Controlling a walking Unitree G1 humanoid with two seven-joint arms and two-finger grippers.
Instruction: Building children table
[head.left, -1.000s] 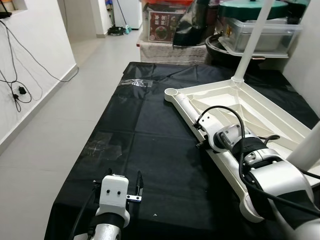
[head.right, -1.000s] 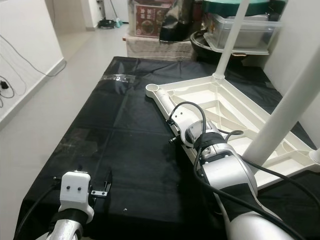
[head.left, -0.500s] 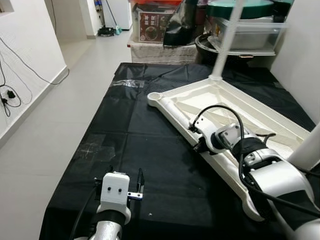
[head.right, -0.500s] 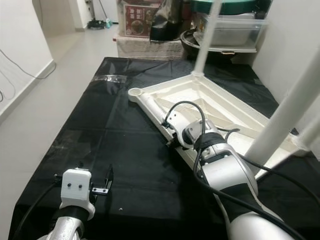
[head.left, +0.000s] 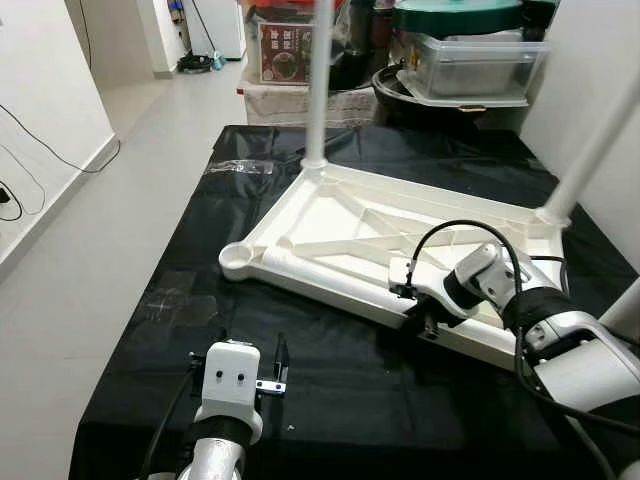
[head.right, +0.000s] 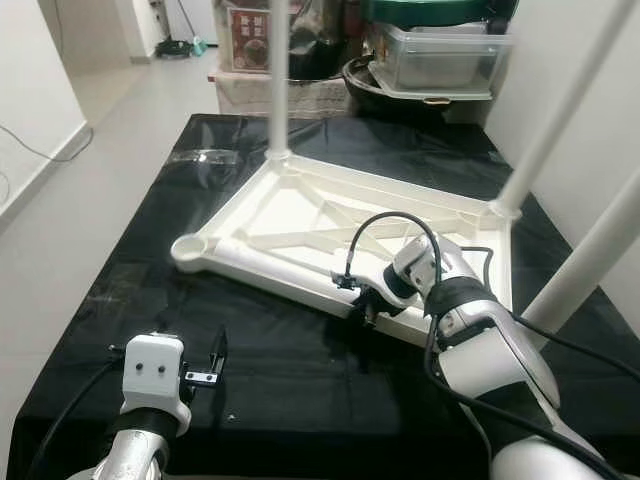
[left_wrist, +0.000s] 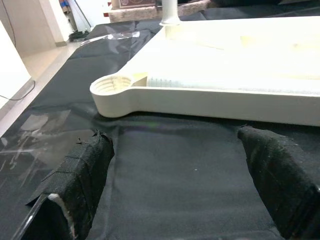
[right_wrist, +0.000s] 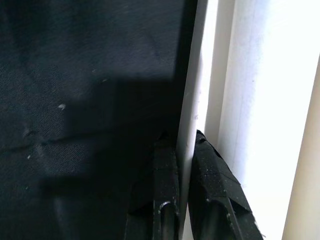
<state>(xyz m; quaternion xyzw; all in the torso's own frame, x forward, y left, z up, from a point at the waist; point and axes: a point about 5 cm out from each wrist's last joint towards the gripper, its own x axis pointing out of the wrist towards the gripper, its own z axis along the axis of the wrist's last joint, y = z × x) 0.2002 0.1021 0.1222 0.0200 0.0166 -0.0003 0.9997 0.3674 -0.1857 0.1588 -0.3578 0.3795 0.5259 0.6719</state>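
Children's table top (head.left: 340, 225), white, upside down on black sheet (head.left: 300, 330) over work table, legs (head.left: 318, 85) upright at far corners. Right end effector (right_wrist: 182, 165) clamped on near rim. Left end effector (left_wrist: 175, 170) spread wide, empty, low over sheet near socket corner (left_wrist: 112, 86).

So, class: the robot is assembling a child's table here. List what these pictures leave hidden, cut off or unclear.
1. Upper ends of the table legs: cut off by the top edge of both eye views.
2. The tabletop's face: it lies face down on the black sheet.
3. The right hand's tips in the eye views: partly hidden behind the rim they grip.
4. The label on the red box: too small.
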